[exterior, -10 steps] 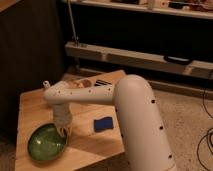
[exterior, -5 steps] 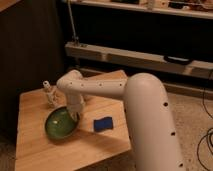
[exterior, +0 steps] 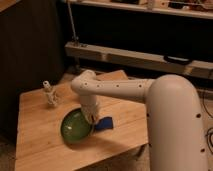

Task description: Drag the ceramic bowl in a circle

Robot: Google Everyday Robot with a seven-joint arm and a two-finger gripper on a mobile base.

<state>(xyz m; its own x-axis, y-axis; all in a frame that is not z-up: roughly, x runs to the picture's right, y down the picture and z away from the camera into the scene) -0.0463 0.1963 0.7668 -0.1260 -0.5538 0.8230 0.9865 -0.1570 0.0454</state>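
Camera view: gripper (exterior: 92, 118) at the empty ceramic bowl's (exterior: 75, 128) right rim.

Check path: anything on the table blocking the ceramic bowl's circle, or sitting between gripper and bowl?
Nothing sits between them: the gripper is down at the ceramic bowl's right rim. The blue block lies just right of the bowl, close enough to be clipped. The slim white object stands apart, toward the table's back left.
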